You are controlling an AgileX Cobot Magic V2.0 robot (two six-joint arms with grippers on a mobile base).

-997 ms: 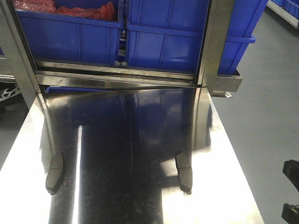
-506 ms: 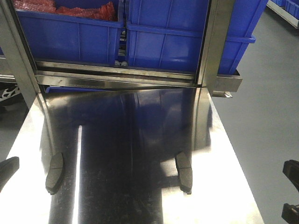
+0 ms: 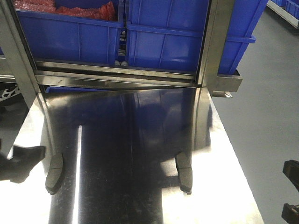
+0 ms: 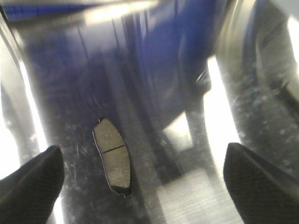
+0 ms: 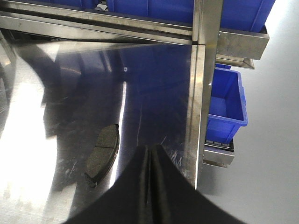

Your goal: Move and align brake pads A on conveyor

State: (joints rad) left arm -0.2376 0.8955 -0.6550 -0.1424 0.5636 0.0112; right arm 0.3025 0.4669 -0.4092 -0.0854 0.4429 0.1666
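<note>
Whereas 0.5 s ago only a dark tip of the L gripper (image 4: 142, 163) showed at the front view's edge, and 1 s ago nothing of it, it's now further in over the steel tabletop (image 3: 140, 140), near the L pad (image 3: 54, 173). R gripper (image 5: 149, 156), L pad & R pad (image 3: 184, 172): same spots as before.

Tabletop is shiny and scratched, and mirrors the blue bins (image 3: 163, 42) on a steel rack (image 3: 117, 77) at its far end. One bin holds sth red (image 3: 84, 9). Grey floor (image 3: 266, 116) lies off the R side, w/ a low blue bin (image 5: 226, 107) there.

L gripper: jaws wide apart, holding nothing. L pad lies flat on the steel ahead of & betw the fingers (image 4: 28, 186), nearer this one, untouched. R gripper: fingers pressed together, empty. R pad lies flat on the steel just beside the tips, toward the L arm, clear of them.
</note>
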